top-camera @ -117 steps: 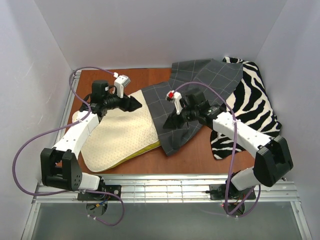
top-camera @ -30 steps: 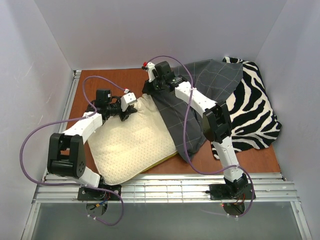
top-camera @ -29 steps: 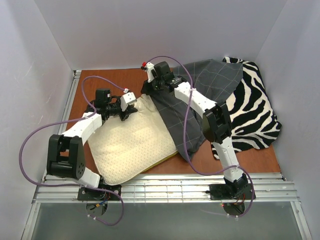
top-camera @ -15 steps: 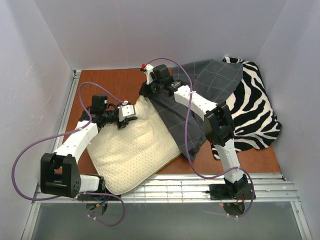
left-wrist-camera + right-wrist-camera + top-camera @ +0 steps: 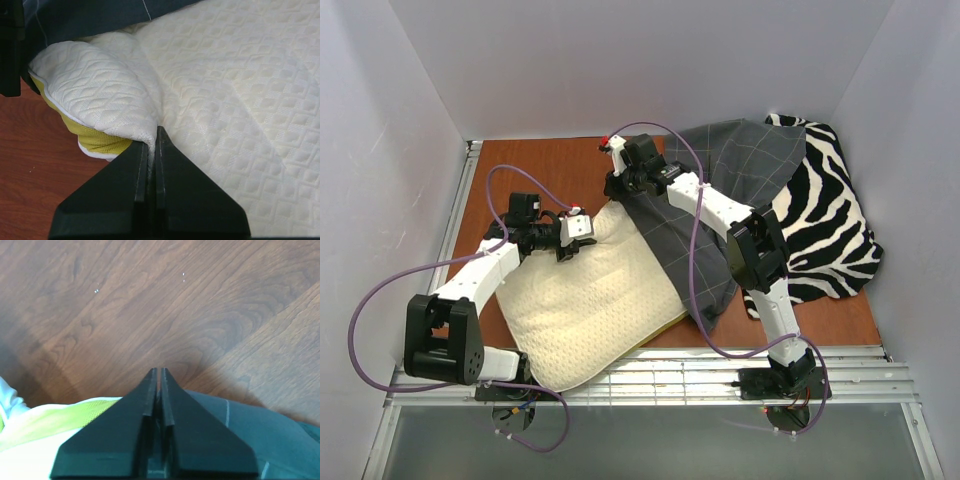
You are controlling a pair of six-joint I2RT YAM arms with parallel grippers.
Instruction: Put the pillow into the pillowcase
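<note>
Your left gripper (image 5: 152,136) is clenched on a corner of the cream-white dimpled foam pillow (image 5: 600,300), yellow-green at the edge, which lies left of the dark grey grid-lined cloth pillowcase (image 5: 695,270) and partly under it, while the right gripper (image 5: 159,372) has its jaws almost together.

I counted one pillow (image 5: 590,300), one pillowcase (image 5: 745,160) and one zebra-striped cloth (image 5: 825,220), all lying on a single wooden table (image 5: 550,165). I had two arms, the left arm (image 5: 480,275) and the right arm (image 5: 720,205). They carried two pincers, the left pincer (image 5: 152,131) and the right pincer (image 5: 158,371), each with two black fingers (image 5: 195,200). There were two purple cables, the left cable (image 5: 352,335) and the right cable (image 5: 692,270), one per arm. Three white walls (image 5: 640,60) stood around the table.
</note>
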